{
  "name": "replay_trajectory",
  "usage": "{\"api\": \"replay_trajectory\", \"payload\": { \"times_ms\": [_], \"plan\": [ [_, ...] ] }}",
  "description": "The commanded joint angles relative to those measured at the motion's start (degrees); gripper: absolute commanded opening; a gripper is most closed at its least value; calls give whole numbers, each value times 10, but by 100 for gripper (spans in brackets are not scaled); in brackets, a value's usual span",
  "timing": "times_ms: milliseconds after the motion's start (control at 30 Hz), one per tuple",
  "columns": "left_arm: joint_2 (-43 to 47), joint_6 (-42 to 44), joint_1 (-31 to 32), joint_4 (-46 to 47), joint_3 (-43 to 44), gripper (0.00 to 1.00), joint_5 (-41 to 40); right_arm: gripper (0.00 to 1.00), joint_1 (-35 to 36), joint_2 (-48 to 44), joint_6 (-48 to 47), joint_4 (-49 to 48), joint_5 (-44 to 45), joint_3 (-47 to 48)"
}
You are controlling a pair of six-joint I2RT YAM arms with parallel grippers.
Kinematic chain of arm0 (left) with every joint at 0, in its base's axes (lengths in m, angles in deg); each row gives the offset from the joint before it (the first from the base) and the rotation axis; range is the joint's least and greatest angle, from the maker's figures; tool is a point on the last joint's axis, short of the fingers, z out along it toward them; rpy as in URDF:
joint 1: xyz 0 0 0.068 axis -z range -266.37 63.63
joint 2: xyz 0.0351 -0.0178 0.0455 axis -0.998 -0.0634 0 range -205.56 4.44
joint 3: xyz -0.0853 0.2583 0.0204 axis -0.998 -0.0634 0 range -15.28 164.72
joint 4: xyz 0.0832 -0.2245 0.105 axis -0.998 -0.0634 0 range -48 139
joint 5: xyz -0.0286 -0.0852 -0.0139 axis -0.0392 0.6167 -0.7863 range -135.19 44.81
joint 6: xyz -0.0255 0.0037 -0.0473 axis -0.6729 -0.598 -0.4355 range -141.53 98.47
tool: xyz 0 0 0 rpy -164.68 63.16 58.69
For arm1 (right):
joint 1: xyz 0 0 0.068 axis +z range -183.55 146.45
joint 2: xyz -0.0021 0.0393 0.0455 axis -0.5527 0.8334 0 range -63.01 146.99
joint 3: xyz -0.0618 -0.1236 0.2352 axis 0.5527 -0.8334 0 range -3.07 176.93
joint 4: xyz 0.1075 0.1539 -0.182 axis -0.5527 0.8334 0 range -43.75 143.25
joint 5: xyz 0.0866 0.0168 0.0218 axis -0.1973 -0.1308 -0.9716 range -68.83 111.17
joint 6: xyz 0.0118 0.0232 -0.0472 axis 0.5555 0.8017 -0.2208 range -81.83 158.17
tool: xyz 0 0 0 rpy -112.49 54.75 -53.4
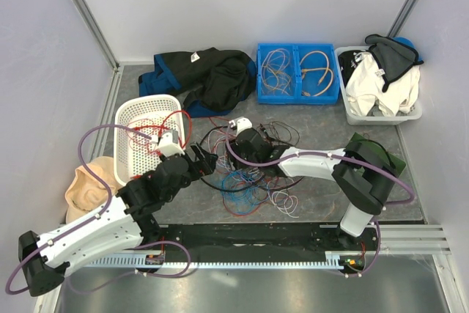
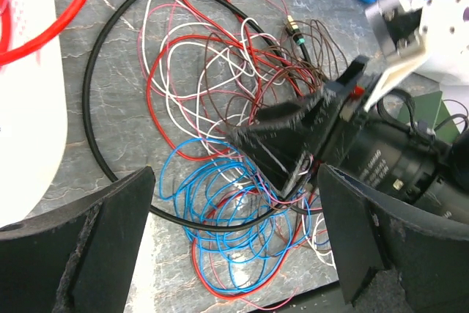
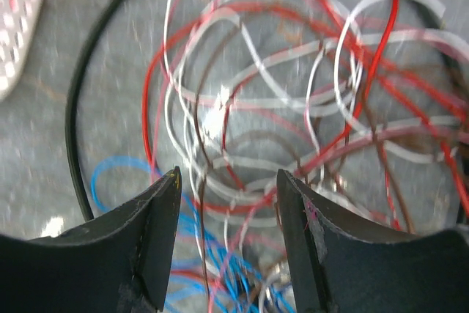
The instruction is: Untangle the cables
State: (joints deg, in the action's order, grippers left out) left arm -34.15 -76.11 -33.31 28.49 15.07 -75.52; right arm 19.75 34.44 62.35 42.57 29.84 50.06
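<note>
Spread over the grey table [image 1: 330, 130], the cables [image 1: 249, 181] lie in one loose heap directly under the right hand [image 3: 229, 177] and just ahead of the left hand [image 2: 236, 174]. The work looks barely begun to me: nothing is lifted clear, and the stage seems to be choosing a strand to draw out. The right hand is dipped into the middle of the heap, its fingers apart, with wires running through the gap but none visibly pinched. The left hand hangs released, fingers spread wide, touching nothing. I would say the next move calls for the right hand to close on a single wire, not a bundle, and pull it out gently while the left hand pins the rest. Outermost, to the right of the left hand, a thick black cable [image 2: 91, 93] sweeps round in one big loop. Nearest the left hand's fingers sits a dense coil of blue wires [image 2: 220, 203]. Beyond it, red wires [image 2: 149, 86] and white wires [image 2: 172, 56] cross in open loops, and a small connector [image 2: 293, 28] lies at the far edge.
</note>
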Motion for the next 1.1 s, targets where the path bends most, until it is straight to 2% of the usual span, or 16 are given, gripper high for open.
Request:
{"api": "replay_trajectory", "payload": {
  "times_ms": [0,133,267,533,800,1067],
  "plan": [
    [20,-10,-2,-19,14,100,-30,62,1,13,19,-60,63,46],
    [49,-9,-2,-33,8,100,-40,62,-3,5,-3,-84,115,73],
    [66,-12,-2,-33,-6,100,-43,63,-23,90,-28,10,125,188],
    [63,-3,-2,-35,-10,100,-39,63,-67,195,-16,57,105,285],
    [59,1,-2,-35,-13,100,-46,63,-77,236,-26,66,102,296],
    [52,-7,-2,-33,-20,100,-38,59,-71,216,2,68,87,212]
  ]
}}
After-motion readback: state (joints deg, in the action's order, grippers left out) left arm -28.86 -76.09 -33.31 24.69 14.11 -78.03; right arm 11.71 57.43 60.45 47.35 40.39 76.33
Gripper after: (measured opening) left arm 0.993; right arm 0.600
